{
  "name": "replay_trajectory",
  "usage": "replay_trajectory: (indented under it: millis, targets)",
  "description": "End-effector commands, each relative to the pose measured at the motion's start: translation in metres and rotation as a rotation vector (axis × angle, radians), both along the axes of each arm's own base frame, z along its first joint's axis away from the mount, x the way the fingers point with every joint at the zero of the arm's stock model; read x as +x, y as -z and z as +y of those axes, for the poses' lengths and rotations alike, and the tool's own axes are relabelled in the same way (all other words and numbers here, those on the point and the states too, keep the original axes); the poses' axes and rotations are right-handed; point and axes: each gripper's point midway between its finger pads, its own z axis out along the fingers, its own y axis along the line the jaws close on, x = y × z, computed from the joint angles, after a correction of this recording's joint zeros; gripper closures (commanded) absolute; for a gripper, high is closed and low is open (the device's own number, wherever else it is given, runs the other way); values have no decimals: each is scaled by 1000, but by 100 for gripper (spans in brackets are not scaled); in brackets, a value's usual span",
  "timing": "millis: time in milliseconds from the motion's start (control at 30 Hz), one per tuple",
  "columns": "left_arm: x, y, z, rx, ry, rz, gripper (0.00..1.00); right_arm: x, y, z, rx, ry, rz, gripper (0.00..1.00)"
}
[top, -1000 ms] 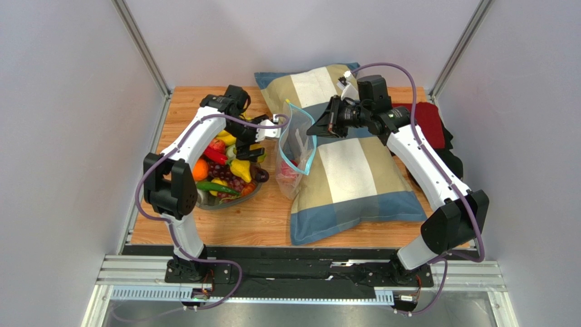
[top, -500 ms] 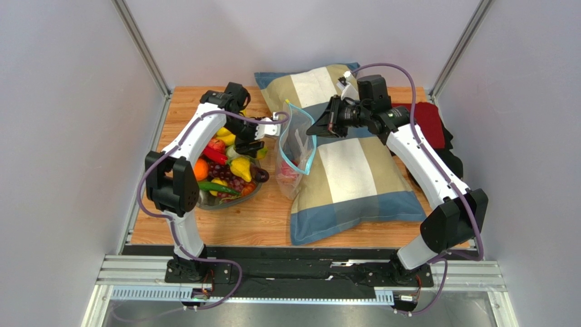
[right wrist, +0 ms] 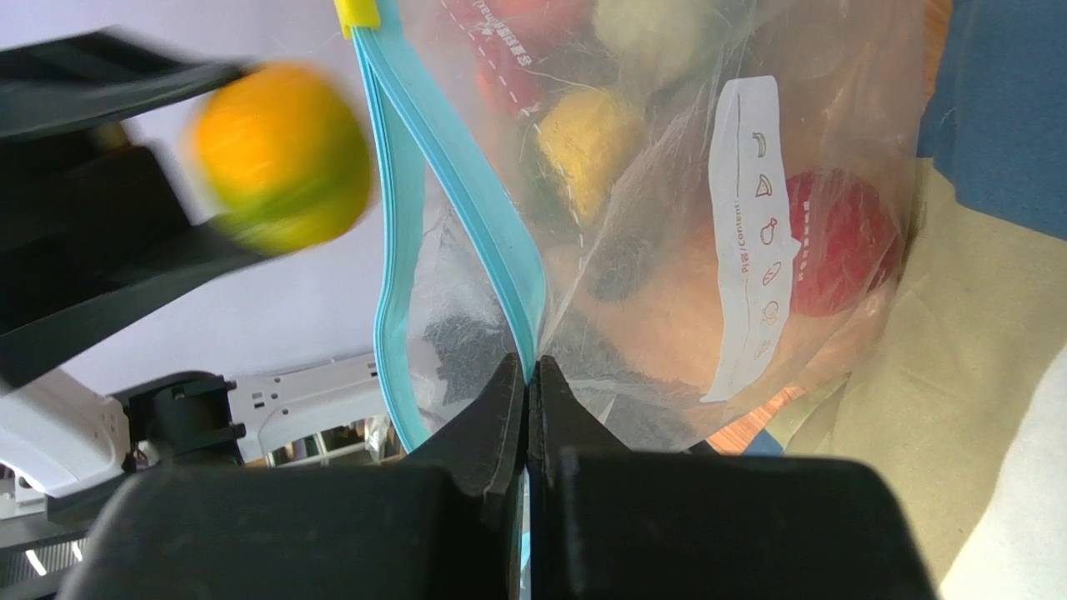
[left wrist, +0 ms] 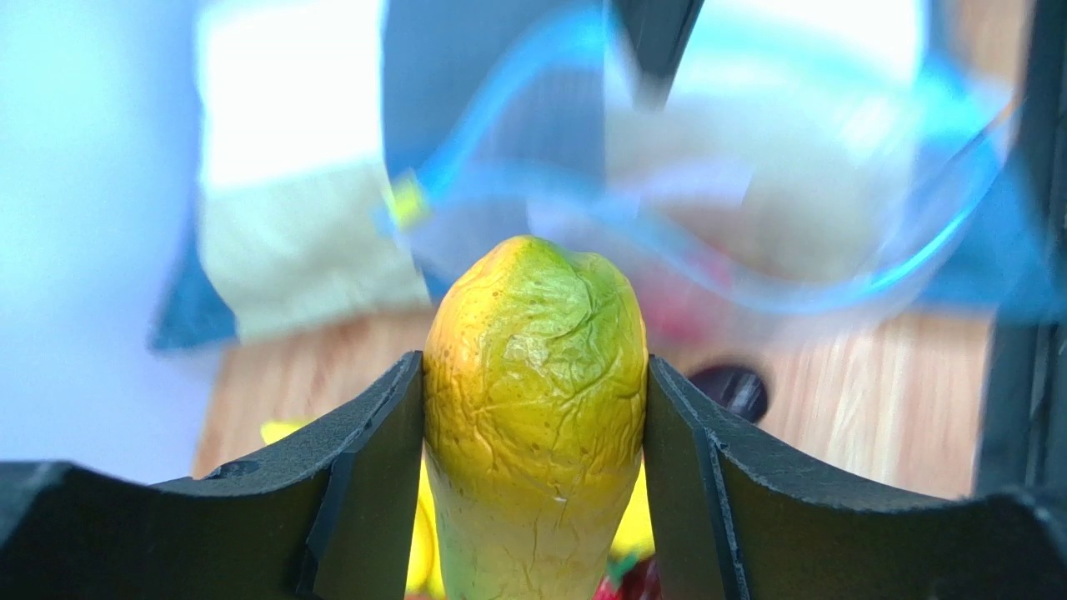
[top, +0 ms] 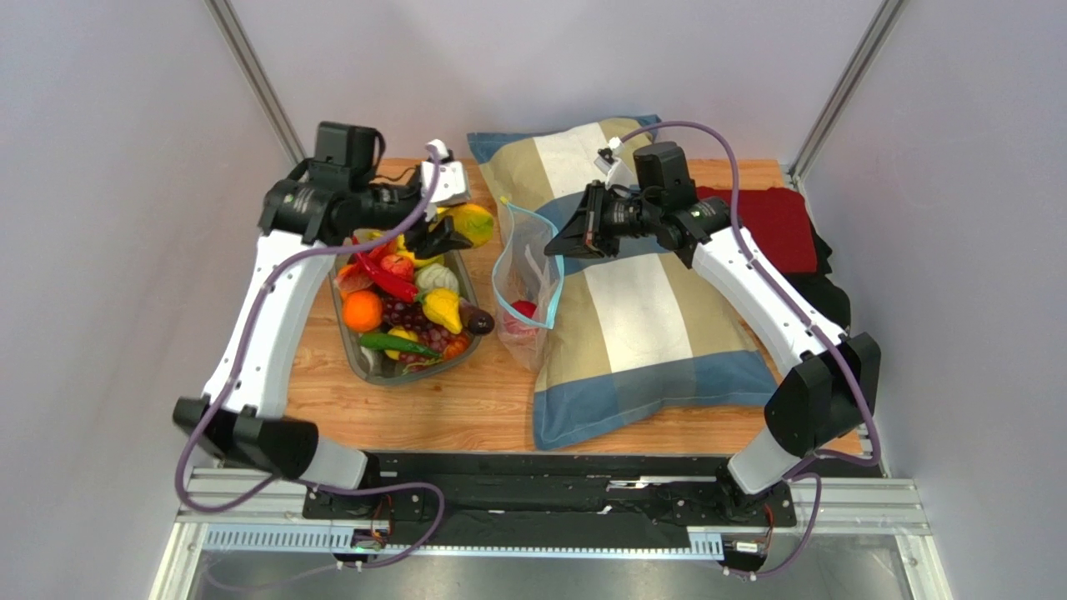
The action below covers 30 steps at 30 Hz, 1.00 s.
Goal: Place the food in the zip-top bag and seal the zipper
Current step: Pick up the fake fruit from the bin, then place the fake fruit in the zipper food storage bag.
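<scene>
My left gripper (top: pixel 453 228) is shut on a yellow-green mango-like toy fruit (top: pixel 472 224), held in the air left of the zip-top bag's mouth; the left wrist view shows the fruit (left wrist: pixel 535 400) squeezed between both pads. The clear zip-top bag (top: pixel 526 281) hangs open with a red piece (top: pixel 524 310) inside. My right gripper (top: pixel 560 240) is shut on the bag's light-blue zipper (right wrist: pixel 463 188) strip and holds that edge up (right wrist: pixel 527 371). Through the bag (right wrist: pixel 739 188) its white label and red and yellow pieces show. The rest of the food (top: pixel 407 306) lies in a dish.
The greyish oval dish (top: pixel 366 365) sits at the left on the wooden table (top: pixel 413 419). A striped pillow (top: pixel 639 313) lies under and right of the bag. A red cloth (top: pixel 783 225) and a dark item (top: pixel 829 300) lie at the far right. Grey walls enclose the table.
My left gripper has risen from the dish with the yellow-green fruit and its arm has swung up and left. My right gripper and the bag have shifted slightly left.
</scene>
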Motion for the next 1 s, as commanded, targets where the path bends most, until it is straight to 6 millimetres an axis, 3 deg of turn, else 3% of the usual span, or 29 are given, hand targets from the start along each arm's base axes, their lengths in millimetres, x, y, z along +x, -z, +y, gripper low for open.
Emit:
replay_trajectory:
  millis: [0, 67, 167, 267, 367, 500, 633, 700, 800, 833, 967]
  targets:
    - [-61, -102, -46, -403, 106, 22, 63, 1, -12, 12, 59, -29, -17, 100]
    - [-82, -112, -69, -472, 156, 10, 63, 0, -14, 17, 73, -36, -16, 100]
    - [-91, -110, -99, -538, 183, 37, 61, -3, -16, 21, 84, -50, -15, 100]
    - [-88, -94, -123, -540, 193, 88, 62, -5, -18, 23, 97, -63, -10, 100]
    - [-72, -72, -131, -533, 136, 110, 60, -9, -21, 23, 103, -81, -20, 100]
    - [-55, -47, -123, -476, 52, 54, 54, -18, -26, 18, 106, -98, -35, 100]
    - [-55, -22, -108, -444, -20, 98, 40, -19, -23, 17, 111, -104, -23, 100]
    - [-53, -21, -98, -450, -58, 108, 32, -19, -22, 15, 110, -105, -26, 100]
    - [-57, -23, -84, -437, -104, 103, 13, -20, -21, 13, 109, -108, -25, 100]
    - [-56, -30, -77, -442, -143, 81, 1, -20, -20, 12, 109, -106, -27, 100]
    - [-50, -32, -45, -437, -255, 125, 1, -18, -17, 8, 102, -91, -26, 100]
